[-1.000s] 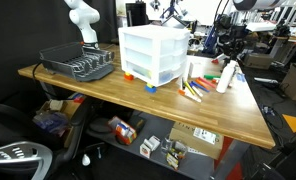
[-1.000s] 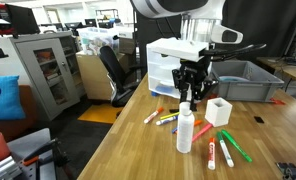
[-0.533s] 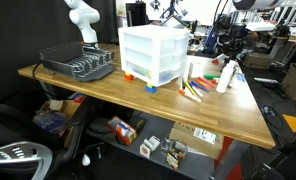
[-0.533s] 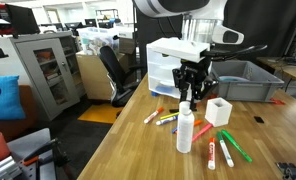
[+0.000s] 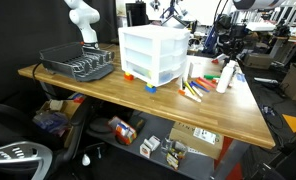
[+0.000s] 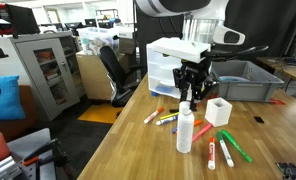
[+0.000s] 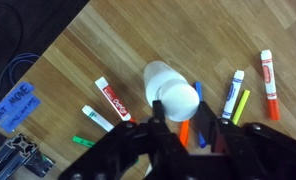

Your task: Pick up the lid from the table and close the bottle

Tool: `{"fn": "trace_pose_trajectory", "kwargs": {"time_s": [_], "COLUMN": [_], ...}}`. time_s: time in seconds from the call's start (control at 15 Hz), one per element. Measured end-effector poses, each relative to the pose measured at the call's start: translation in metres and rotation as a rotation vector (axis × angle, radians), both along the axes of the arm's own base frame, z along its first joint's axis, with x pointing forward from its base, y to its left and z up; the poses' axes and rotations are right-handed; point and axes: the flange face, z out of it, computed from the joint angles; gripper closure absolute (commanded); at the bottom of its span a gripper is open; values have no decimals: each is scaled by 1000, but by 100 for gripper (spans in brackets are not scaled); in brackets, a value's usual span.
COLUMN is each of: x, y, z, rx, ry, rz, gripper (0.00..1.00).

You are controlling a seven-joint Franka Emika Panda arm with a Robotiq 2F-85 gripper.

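Observation:
The slim white bottle (image 6: 186, 132) stands upright on the wooden table among coloured markers; it also shows in an exterior view (image 5: 224, 76). My gripper (image 6: 191, 98) hangs just above its neck. In the wrist view the gripper (image 7: 180, 115) is shut on the lid (image 7: 178, 100), a small round white cap held between the fingers. The bottle (image 7: 155, 74) shows right behind the lid, slightly offset to the upper left. Whether lid and neck touch I cannot tell.
Coloured markers (image 6: 224, 150) lie scattered round the bottle. A small white cube-shaped holder (image 6: 219, 111) stands beside it. A white drawer unit (image 5: 154, 52) stands mid-table, a dish rack (image 5: 78, 63) at one end, a grey bin (image 6: 243, 80) behind.

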Motion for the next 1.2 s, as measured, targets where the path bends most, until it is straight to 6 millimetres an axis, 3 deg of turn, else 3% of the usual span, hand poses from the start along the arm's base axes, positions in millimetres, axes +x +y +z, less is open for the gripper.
{"fn": "trace_pose_trajectory", "kwargs": {"time_s": [0.8,0.87,1.0,1.07,1.2], "x": [3,3,4,4,-1], "y": [-1,-1,-2,-3,-5], "z": [-2,-2,-3,-5,-33], "rx": [6,9,17,23,40], "ry": [16,19,25,31,76], "rz": [3,3,3,1,-1], "gripper": [88,75,36,31,19]}}
